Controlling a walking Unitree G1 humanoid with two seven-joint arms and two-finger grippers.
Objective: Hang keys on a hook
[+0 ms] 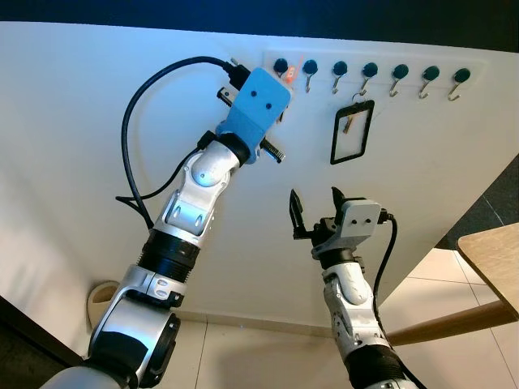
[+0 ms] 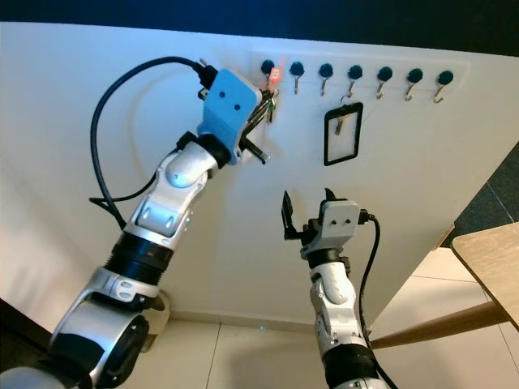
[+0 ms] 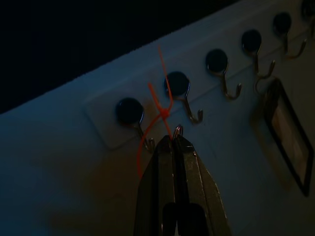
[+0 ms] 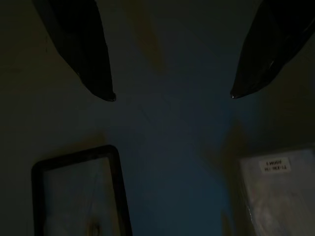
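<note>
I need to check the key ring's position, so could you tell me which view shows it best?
The left wrist view: the key ring sits pinched in the left gripper near the hooks. Both eye views have it mostly hidden behind the gripper.

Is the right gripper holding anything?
No. The right gripper is open below the hooks, its fingers spread with nothing between them.

The keys (image 2: 270, 104) are a small metal bunch with an orange tag (image 2: 275, 73), pressed between the closed fingers of the left gripper (image 3: 174, 140). They hang close to the white wall, just at 5 o'clock from the first hook (image 3: 133, 115) in the row.
</note>
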